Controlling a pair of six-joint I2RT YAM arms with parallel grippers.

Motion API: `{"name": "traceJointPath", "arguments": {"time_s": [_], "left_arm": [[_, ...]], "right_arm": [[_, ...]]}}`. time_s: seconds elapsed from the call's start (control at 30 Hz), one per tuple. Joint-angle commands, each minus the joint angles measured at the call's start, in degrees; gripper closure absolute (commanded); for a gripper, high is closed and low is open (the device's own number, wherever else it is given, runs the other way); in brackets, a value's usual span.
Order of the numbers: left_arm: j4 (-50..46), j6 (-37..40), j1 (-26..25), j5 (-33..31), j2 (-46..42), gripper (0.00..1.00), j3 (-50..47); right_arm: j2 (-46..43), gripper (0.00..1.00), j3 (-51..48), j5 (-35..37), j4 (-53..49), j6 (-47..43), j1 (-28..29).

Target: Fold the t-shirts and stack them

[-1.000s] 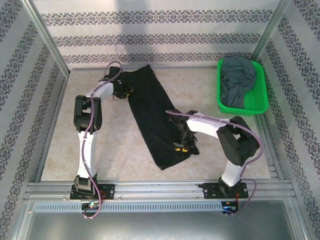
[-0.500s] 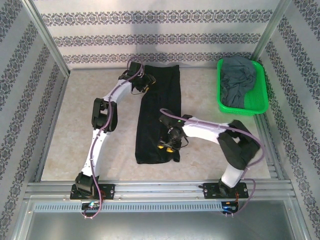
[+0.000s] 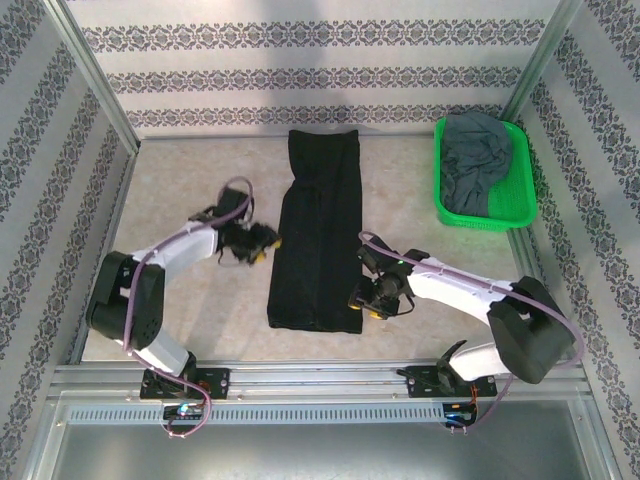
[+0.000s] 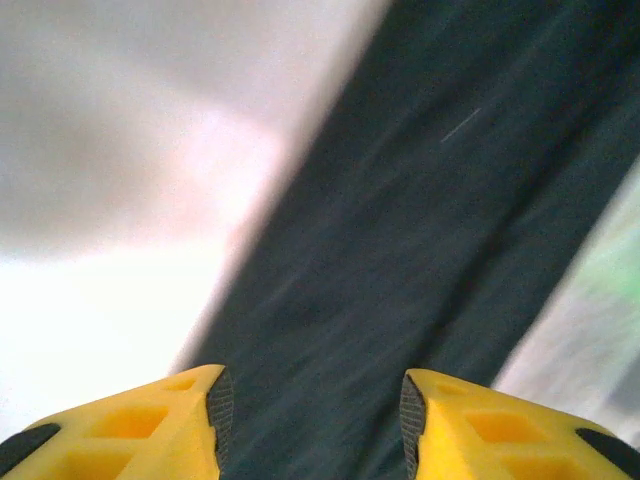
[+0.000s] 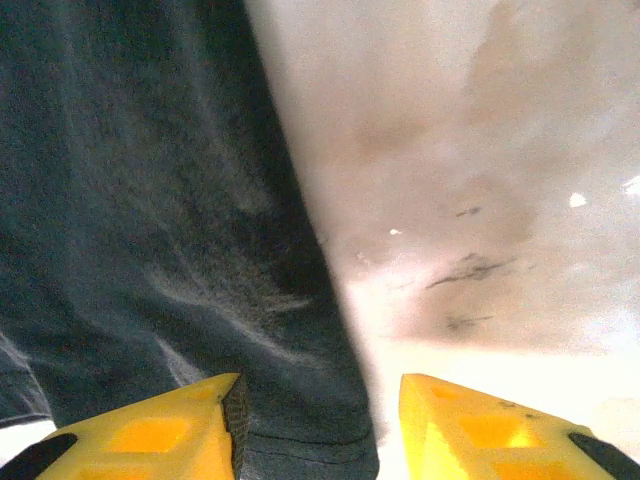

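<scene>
While the black t-shirt (image 3: 318, 230) lies flat as a long narrow strip between the two grippers, nothing is holding it. The left gripper (image 3: 268, 240) sits just off the strip's left edge with its jaws parted and empty, cloth straight ahead of its fingers (image 4: 180, 420). The right gripper (image 3: 363, 300) sits at the strip's right edge near the near end, likewise spread and bare, the hem lying just ahead of and between its fingers (image 5: 160, 425). The likely trouble is in the next fold. A pinch that catches only the top layer would peel the strip open. Since the left gripper stands farther along the cloth than the right, an uneven lift would skew the crease, and limp cloth dragged over the table (image 3: 190, 180) could bunch. Well beyond the right gripper and off to its right, the grey t-shirt (image 3: 478, 160) lies crumpled in the green basket (image 3: 522, 208). Pulling it out might snag the rim and tug the basket along. By count there are two t-shirts, one black and one grey, one basket and two grippers.
</scene>
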Motion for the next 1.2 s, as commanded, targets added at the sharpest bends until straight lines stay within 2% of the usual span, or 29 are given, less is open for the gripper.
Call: {"name": "traceJointPath", "arguments": {"time_s": [0.0,0.17,0.4,0.5,0.67,0.73,0.87,0.97,1.17], "left_arm": [[-7.73,1.26,-3.91,4.04,-6.25,0.50,-8.16],[-3.87,-1.95,-7.06,5.78,-10.01,0.49,-15.87],[3.25,-4.92,-13.59,8.21,-2.88,0.53,-14.88],[5.94,-6.39,-15.29,8.13,-1.38,0.66,-14.55],[8.42,-8.89,-16.05,7.61,-2.78,0.89,-14.37],[9.22,-10.14,-16.71,8.28,-3.58,0.96,-14.82],[10.17,-12.91,-19.07,9.10,-5.04,0.98,-16.41],[9.47,-14.37,-20.08,7.94,-7.46,1.00,-17.68],[2.49,-14.78,-21.16,5.89,-13.24,1.00,-18.25]], "right_arm": [[2.63,0.55,1.00,-1.56,-0.15,-0.10,2.45],[6.11,0.55,0.28,-3.16,2.54,1.72,3.70],[7.71,0.58,0.30,-2.62,4.13,3.86,5.18],[7.51,0.65,-0.31,-2.12,4.69,4.66,5.16],[4.78,0.89,-1.59,-0.36,4.14,5.95,5.17],[2.82,0.95,-1.96,0.87,2.85,6.04,5.17],[0.08,1.00,-2.77,1.57,0.80,5.47,4.88],[-0.80,1.00,-3.26,1.22,0.47,5.15,4.79],[-3.44,1.00,-2.78,2.66,-4.19,3.78,4.54]]}}
